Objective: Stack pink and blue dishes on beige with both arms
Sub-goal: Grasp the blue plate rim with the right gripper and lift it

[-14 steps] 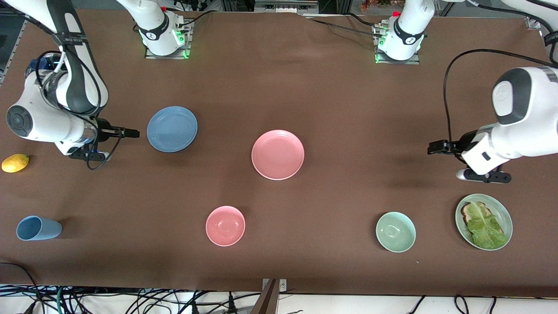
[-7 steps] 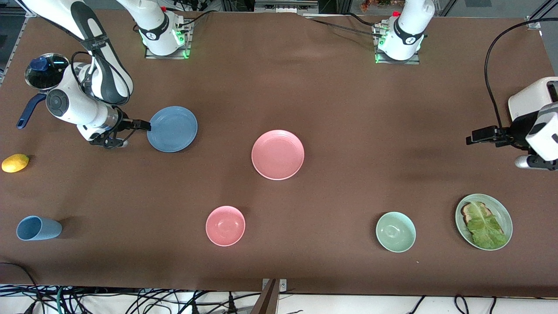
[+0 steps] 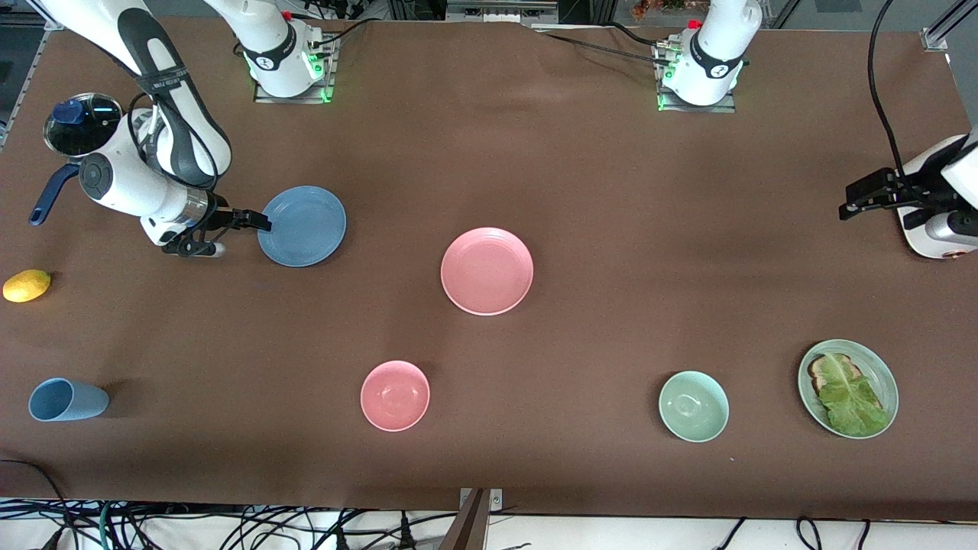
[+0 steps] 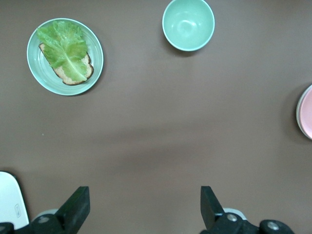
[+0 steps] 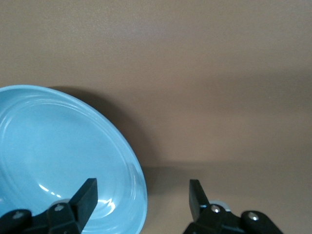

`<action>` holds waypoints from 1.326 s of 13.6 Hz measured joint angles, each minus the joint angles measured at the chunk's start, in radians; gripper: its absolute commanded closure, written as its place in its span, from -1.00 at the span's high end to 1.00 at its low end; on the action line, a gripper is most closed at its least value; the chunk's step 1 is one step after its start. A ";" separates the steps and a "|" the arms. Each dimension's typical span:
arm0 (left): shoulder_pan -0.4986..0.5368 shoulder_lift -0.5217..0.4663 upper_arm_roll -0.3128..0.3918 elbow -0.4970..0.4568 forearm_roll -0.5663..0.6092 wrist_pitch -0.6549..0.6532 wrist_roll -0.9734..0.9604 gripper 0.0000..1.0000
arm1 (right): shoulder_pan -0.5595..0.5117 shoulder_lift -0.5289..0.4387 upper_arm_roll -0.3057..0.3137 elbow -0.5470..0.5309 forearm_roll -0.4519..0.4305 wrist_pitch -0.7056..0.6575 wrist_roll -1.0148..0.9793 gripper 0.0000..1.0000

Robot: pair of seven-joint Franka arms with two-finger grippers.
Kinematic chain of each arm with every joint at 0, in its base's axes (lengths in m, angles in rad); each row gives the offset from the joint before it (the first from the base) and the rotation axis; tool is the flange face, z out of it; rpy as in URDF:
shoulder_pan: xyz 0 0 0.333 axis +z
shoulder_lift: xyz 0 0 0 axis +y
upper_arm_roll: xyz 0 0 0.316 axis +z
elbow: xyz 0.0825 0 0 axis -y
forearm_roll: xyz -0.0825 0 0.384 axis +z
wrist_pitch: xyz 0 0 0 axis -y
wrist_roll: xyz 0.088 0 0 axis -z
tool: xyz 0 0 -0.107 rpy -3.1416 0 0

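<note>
1. The right gripper (image 3: 260,222) is seen low at the rim of the blue plate (image 3: 302,226), on the side toward the right arm's end of the table. In the right wrist view its fingers (image 5: 87,195) are spread wide, one over the plate's rim and one over bare cloth; nothing is gripped.
2. The pink plate (image 3: 487,270) is found flat near the table's middle, nearer the front camera than the blue plate and well apart from it. No beige plate is seen in any view.
3. The left gripper (image 3: 848,208) is held up in the air over the left arm's end of the table, fingers (image 4: 75,209) wide apart and empty.
4. Nearest the front camera a row is noted: blue cup (image 3: 65,399) on its side, pink bowl (image 3: 395,395), pale green bowl (image 3: 694,406), green plate (image 3: 879,367) carrying toast under lettuce (image 3: 850,397).
5. A lemon (image 3: 27,285) and a lidded pan (image 3: 72,126) are logged at the right arm's end, partly masked by the arm.
6. Bare brown tablecloth (image 3: 611,229) is seen between the blue and pink plates.
</note>
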 measured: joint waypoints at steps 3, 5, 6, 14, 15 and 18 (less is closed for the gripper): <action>0.002 -0.028 -0.002 0.000 0.000 -0.110 0.000 1.00 | 0.000 0.012 0.000 -0.001 0.014 0.007 -0.039 -0.23; 0.001 -0.029 -0.003 0.000 0.000 -0.116 0.005 1.00 | 0.000 0.022 0.000 -0.002 0.015 0.018 -0.044 -0.50; -0.001 -0.030 -0.006 0.002 0.000 -0.116 0.006 1.00 | 0.000 0.028 0.000 -0.002 0.015 0.021 -0.047 -0.72; -0.002 -0.030 -0.012 0.030 0.000 -0.116 -0.189 1.00 | 0.000 0.026 0.001 0.015 0.043 0.007 -0.073 -1.00; -0.001 -0.030 -0.012 0.030 0.000 -0.115 -0.177 1.00 | 0.000 0.024 0.001 0.040 0.046 -0.035 -0.073 -1.00; 0.001 -0.030 -0.010 0.031 0.000 -0.115 -0.147 1.00 | 0.001 0.009 0.001 0.173 0.069 -0.237 -0.059 -1.00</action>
